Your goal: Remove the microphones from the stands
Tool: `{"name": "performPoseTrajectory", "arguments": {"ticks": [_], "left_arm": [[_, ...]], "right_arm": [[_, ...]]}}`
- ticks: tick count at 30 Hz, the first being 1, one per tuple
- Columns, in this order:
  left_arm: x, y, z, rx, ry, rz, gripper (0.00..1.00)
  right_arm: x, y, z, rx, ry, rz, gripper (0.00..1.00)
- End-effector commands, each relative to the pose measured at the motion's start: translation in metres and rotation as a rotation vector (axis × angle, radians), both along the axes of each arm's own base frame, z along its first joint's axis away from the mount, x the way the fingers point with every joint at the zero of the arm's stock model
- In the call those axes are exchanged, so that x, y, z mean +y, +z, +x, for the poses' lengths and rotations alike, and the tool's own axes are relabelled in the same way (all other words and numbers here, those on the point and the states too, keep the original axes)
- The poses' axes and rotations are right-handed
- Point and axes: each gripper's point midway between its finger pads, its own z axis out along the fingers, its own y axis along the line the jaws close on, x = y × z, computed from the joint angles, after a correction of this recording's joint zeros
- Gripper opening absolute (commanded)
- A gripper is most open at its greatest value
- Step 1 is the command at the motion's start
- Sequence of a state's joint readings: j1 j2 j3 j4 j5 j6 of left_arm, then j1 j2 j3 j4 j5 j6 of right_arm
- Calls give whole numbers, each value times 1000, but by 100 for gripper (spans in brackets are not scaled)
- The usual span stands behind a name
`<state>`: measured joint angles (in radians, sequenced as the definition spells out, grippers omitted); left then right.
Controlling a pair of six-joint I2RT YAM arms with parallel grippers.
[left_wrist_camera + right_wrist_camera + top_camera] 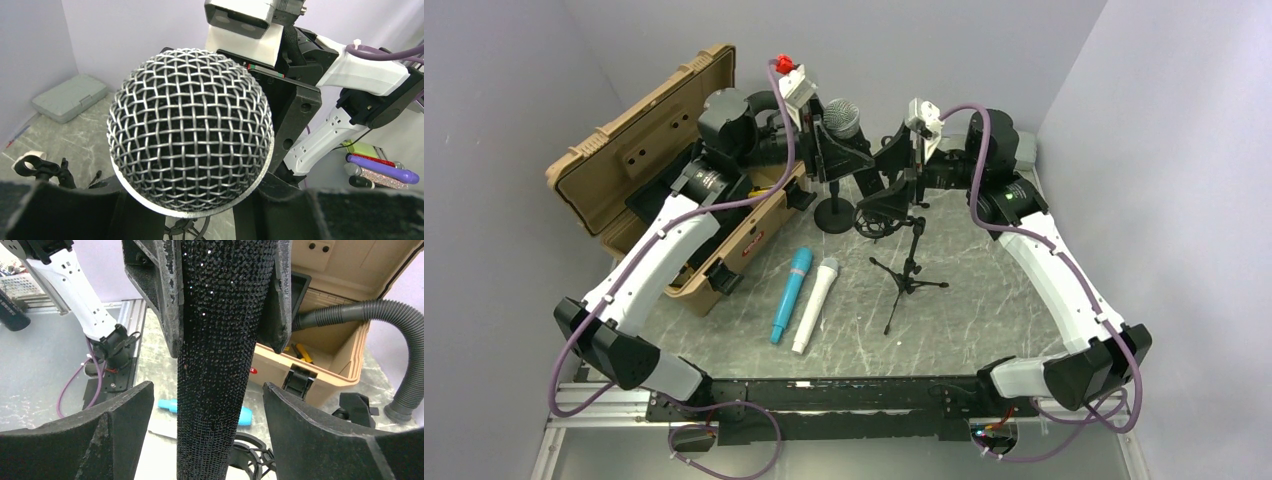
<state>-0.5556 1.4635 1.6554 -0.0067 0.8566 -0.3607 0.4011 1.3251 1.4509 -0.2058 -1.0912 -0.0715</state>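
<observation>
Grip firmly with the left gripper (pixel 223 335), clamped on the microphone (pixel 843 117) directly above the round base of the stand (pixel 834 215); cannot tell whether clear of it. Lift straight up without twisting, with the right gripper (pixel 207 405) spread wide either side of the glittered body

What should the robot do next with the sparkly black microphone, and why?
Probably close the right hand gently on the microphone. Its fingers stand open on either side of the handle, while the left hand clamps it higher up, so a second grip would likely steady it for lifting.
</observation>
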Motion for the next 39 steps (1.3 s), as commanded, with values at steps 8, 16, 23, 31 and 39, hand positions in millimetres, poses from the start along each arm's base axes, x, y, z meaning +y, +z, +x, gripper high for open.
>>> {"name": "performPoseTrajectory", "arguments": {"ticks": [8, 16, 23, 31, 39], "left_arm": [[42, 12, -5, -166, 199, 107, 0], [79, -27, -6, -141, 300, 285, 0], [80, -115, -5, 92, 264, 384, 0], [59, -201, -9, 407, 159, 354, 0], [34, -274, 1, 710, 36, 415, 0]], "right_arm": [[-19, -15, -14, -104, -91, -44, 88], [-54, -25, -21, -153, -231, -78, 89], [-81, -47, -26, -165, -316, -107, 89], [-107, -57, -26, -163, -431, -117, 89], [-118, -57, -20, -165, -485, -127, 89]]}}
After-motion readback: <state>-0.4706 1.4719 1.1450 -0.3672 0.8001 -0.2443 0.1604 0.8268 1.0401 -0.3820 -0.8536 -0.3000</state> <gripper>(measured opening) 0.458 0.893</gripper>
